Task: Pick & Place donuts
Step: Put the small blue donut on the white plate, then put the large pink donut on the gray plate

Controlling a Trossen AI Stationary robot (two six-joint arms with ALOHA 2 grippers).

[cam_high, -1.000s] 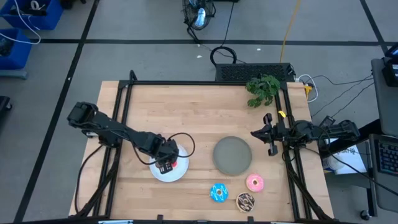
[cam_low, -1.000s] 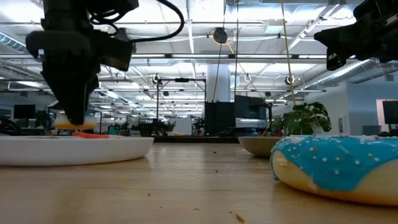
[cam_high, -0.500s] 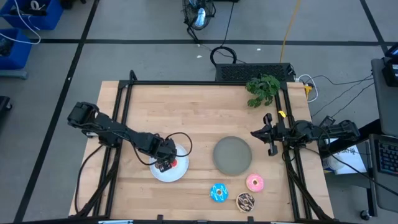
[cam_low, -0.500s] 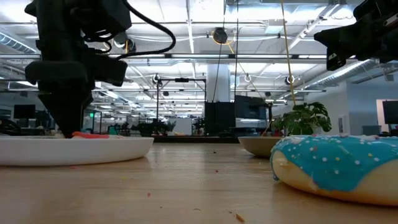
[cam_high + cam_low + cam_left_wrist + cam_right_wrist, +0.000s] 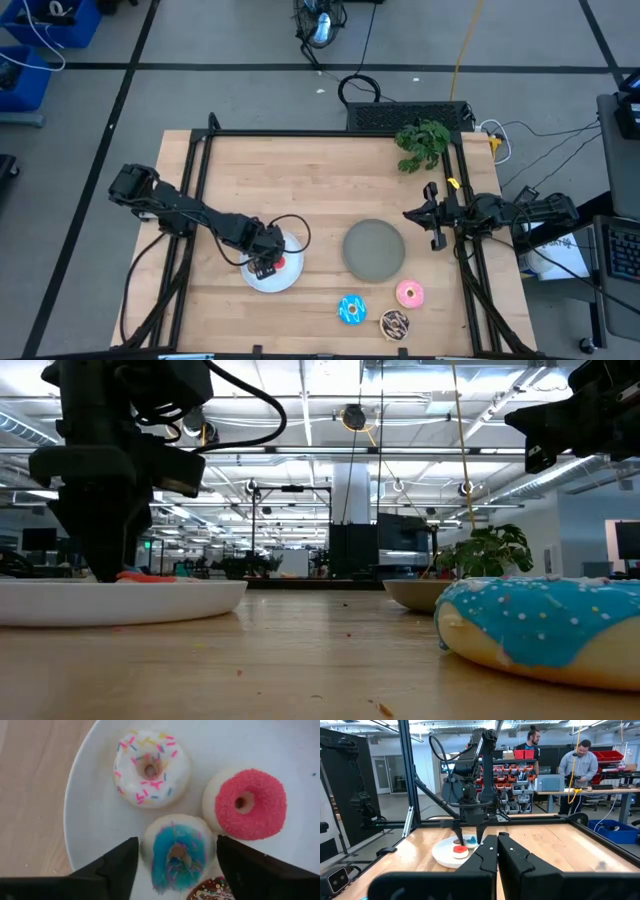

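Donuts, tiny, four on the white plate (image 5: 95, 835): I see the tiny blue donut (image 5: 176, 855) lying flat between the left gripper (image 5: 176, 865)'s two fingers (image 5: 117, 867), which stand apart on either side of it and do not clamp it; I cannot tell whether either finger touches it; the whitish-pink sprinkled donut (image 5: 150, 768) lies beyond the fingertips, clear of them; the tiny red donut (image 5: 248, 803) lies beyond the other fingertip, just beside the blue one; the tiny brown donut (image 5: 212, 890) shows only as an edge between the fingers, nearer the wrist than the blue one, seemingly touching it.

Donuts, larger, three on the bare table (image 5: 300, 180), well apart from both sets of fingers: blue (image 5: 351, 309), pink (image 5: 409, 293), brown sprinkled (image 5: 394, 322); the pink and brown sit close together, the blue just beside the brown; in the low view the blue one (image 5: 545, 630) fills the near corner.

Grey plate (image 5: 374, 249): lies between the white plate (image 5: 272, 275) and the right gripper (image 5: 425, 214).

Left gripper (image 5: 265, 265): I have it down over the white plate, fingertips at plate level in the low view (image 5: 100, 565).

Right gripper: parked at the table's right edge, above the surface, fingers (image 5: 487, 852) pressed together on nothing.

Potted plant (image 5: 422, 143): far right corner of the table.

Two people (image 5: 580, 767): at a bench in the room beyond.
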